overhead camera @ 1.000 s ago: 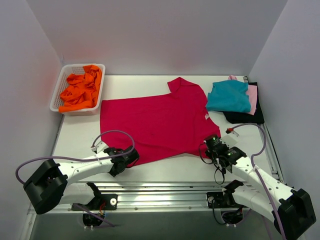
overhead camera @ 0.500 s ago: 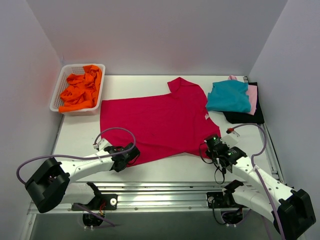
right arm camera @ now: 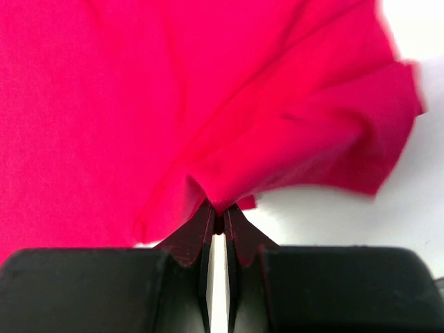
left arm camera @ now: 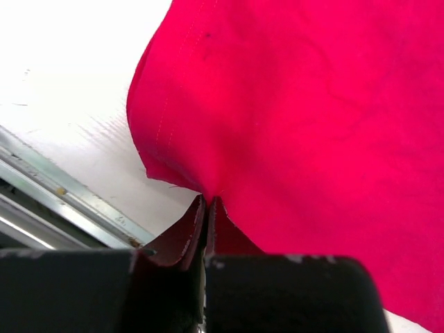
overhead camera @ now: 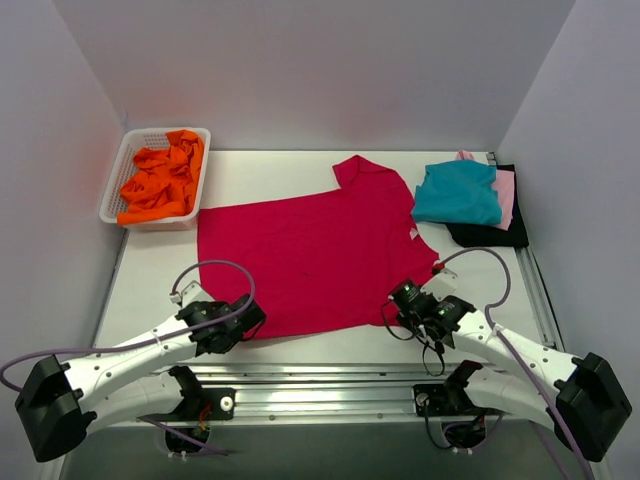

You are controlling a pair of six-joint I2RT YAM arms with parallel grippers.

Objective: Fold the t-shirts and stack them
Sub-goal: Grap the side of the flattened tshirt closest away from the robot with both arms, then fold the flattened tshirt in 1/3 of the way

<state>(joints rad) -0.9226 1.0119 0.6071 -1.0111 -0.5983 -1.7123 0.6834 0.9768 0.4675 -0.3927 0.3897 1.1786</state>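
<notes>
1. Crimson t-shirt (overhead camera: pixel 310 255) lies spread flat, its near hem at both sets of fingertips
2. Left gripper (left arm camera: pixel 207 207): jaws pinched tight on hem by near-left corner; cloth fans out ahead & to right of tips
3. Right gripper (right arm camera: pixel 218 216): jaws clamped on bunched near-right edge; folds radiate ahead of tips

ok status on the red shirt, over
Left gripper shut on near edge of red shirt. Right gripper shut on it too. Shirt spread out, not yet folded. Teal-topped stack and basket lie apart from it.
</notes>
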